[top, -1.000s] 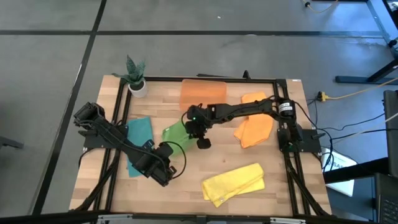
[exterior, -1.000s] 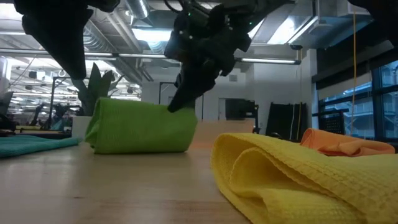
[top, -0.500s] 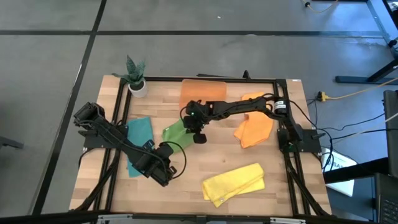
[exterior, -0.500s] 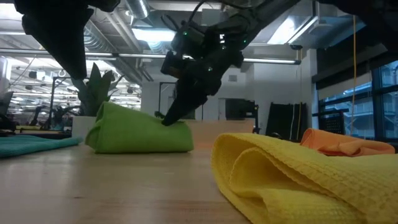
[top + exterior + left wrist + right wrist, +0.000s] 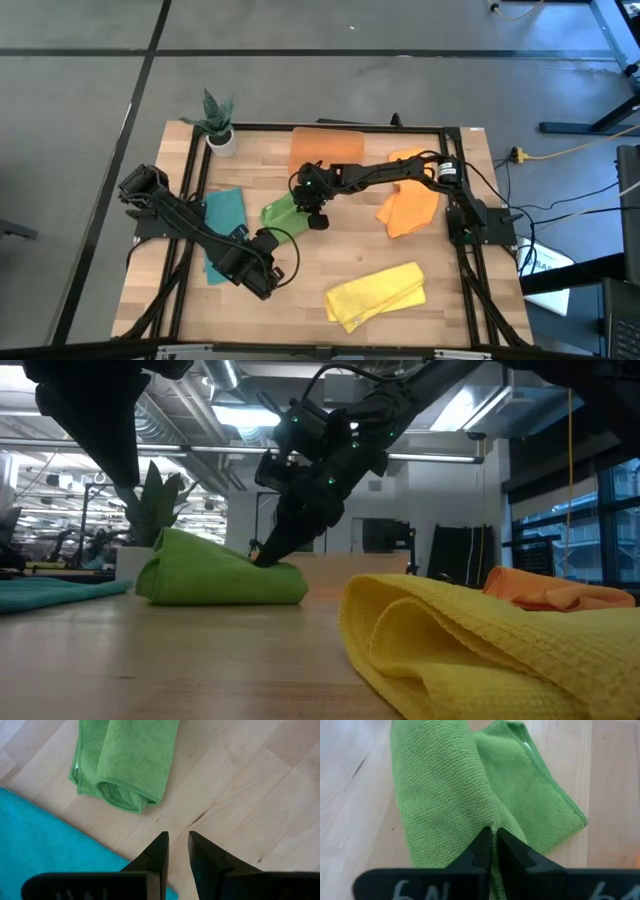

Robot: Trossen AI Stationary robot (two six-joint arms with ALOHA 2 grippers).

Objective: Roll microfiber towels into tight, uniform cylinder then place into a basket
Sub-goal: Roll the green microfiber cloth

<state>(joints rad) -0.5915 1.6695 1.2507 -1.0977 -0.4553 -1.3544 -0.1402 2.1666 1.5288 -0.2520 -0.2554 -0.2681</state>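
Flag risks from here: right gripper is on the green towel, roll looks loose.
1. The right gripper pinches only a thin fold of the green towel; it may slip out when lifted.
2. The towel is a loose, uneven fold, not a tight cylinder; it could unroll on the way to the basket.

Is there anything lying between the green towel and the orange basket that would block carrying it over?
Nothing visible does. The green towel lies just in front of the basket, with only bare table between. The right gripper is on the towel; the left gripper waits nearer the front edge.
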